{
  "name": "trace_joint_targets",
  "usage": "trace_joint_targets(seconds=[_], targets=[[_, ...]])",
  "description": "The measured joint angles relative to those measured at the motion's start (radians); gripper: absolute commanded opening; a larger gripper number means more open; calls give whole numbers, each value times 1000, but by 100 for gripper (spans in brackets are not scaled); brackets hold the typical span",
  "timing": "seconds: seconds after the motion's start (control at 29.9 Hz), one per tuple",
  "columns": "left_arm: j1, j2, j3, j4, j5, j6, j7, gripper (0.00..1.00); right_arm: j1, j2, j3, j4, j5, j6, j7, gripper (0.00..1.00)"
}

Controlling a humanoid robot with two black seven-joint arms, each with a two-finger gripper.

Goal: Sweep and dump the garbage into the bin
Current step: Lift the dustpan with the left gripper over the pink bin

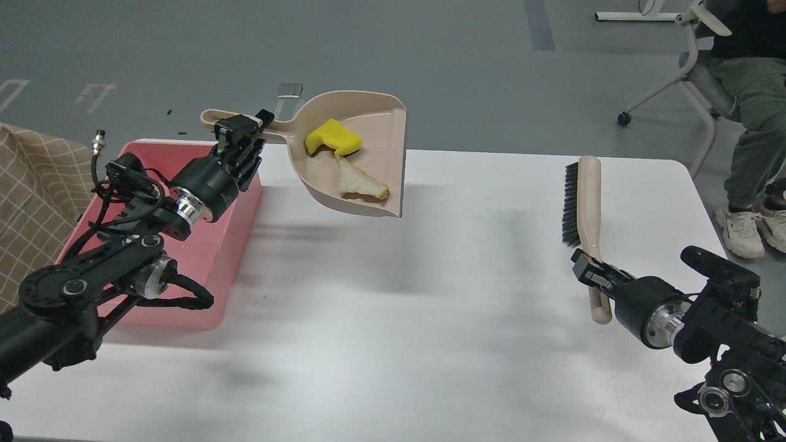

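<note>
My left gripper (242,132) is shut on the handle of the beige dustpan (381,132) and holds it raised above the table, just right of the pink bin (212,245). In the pan lie the yellow sponge chunk (333,137) and the white bread slice (360,183) with brown crust. The bin stands at the table's left side, partly hidden by my left arm. My right gripper (591,269) is shut on the handle of the beige brush (583,209) with black bristles, which is held above the table at the right.
The white table (417,319) spans the view. A beige checked cloth (31,184) is at the far left. A seated person (752,123) and a wheeled chair (688,67) are beyond the table's right corner.
</note>
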Motion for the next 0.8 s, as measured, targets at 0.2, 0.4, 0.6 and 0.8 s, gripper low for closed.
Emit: trace_joint_targets(seconds=[0.2, 0.4, 0.6, 0.8], targets=[[14, 80, -8, 2, -18, -55, -41, 3, 2, -1, 1, -1, 4, 0, 0, 0], [14, 142, -8, 26, -70, -108, -44, 5, 9, -22, -2, -8, 11, 0, 0, 0], [14, 186, -27, 89, -74, -197, -58, 6, 5, -31, -4, -9, 20, 0, 0, 0], [15, 228, -58, 174, -74, -308, -78, 7, 5, -52, -6, -12, 28, 0, 0, 0]])
